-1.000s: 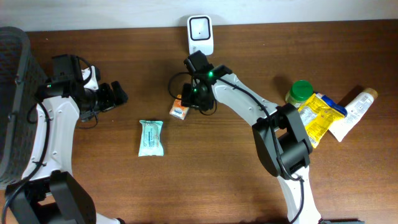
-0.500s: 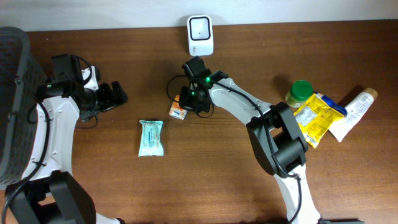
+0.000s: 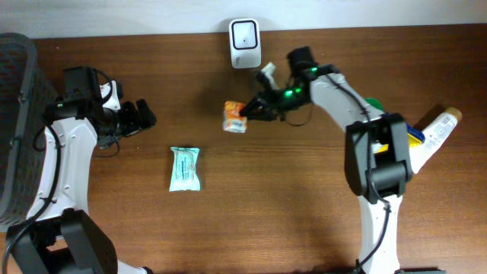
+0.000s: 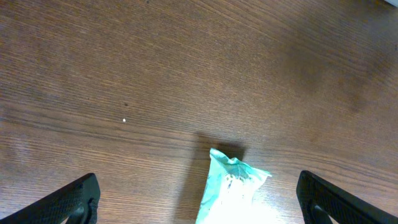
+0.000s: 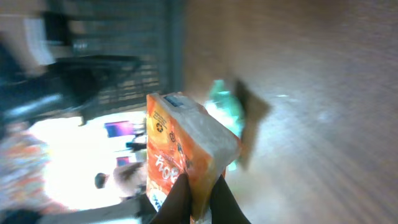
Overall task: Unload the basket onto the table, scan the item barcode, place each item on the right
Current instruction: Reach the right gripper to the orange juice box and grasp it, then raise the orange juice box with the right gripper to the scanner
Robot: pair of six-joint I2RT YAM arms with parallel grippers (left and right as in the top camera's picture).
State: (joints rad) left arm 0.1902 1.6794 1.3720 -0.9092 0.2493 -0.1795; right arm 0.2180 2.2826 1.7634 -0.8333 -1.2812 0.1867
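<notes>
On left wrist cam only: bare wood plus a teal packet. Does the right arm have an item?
Observer: Yes. The right gripper is shut on a small orange packet.
Operator: Where's the scanner relative to it?
Observer: The white scanner stands at the far edge of the table. The packet is on the robot's side of it and not touching it.
Operator: Barcode facing the scanner?
Observer: Cannot tell. The right wrist view is blurred and shows only an orange printed face of the packet, with no barcode readable.
</notes>
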